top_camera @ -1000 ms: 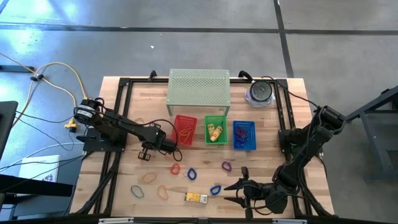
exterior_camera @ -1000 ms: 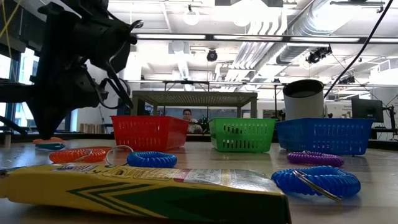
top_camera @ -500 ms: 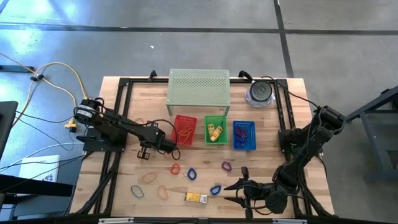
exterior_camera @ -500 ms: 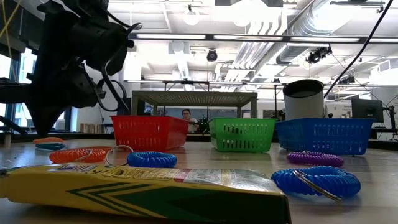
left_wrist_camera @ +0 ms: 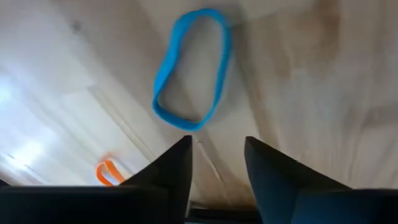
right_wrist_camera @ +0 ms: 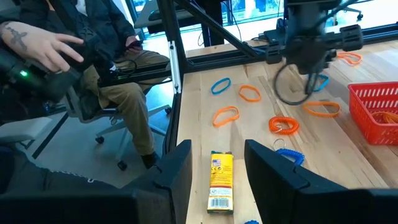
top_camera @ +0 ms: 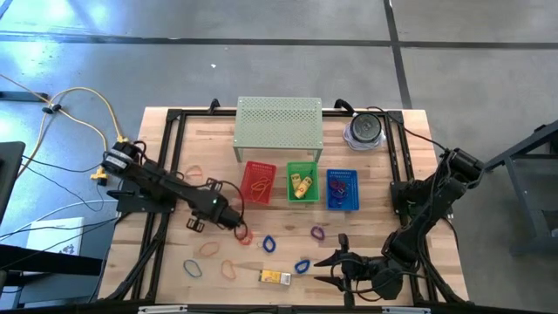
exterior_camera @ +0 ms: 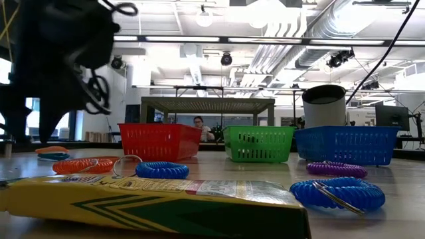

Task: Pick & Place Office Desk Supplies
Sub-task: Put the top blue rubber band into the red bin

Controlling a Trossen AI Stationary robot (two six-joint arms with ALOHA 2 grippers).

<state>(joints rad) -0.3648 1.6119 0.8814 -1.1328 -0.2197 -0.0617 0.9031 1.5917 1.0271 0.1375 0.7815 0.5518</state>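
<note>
High view: the left gripper (top_camera: 234, 220) is hanging over the loose bands in front of the red basket (top_camera: 259, 182), with a red band (top_camera: 246, 235) just beside it. The right gripper (top_camera: 330, 269) is waiting at the near edge, farther off.

Left wrist view: the left fingers are standing parted and empty. A blue band (left_wrist_camera: 190, 68) is lying flat just ahead of them, its long axis running away from the tips.

Right wrist view: the right fingers are parted and empty, a yellow box (right_wrist_camera: 220, 180) lying between them.
</note>
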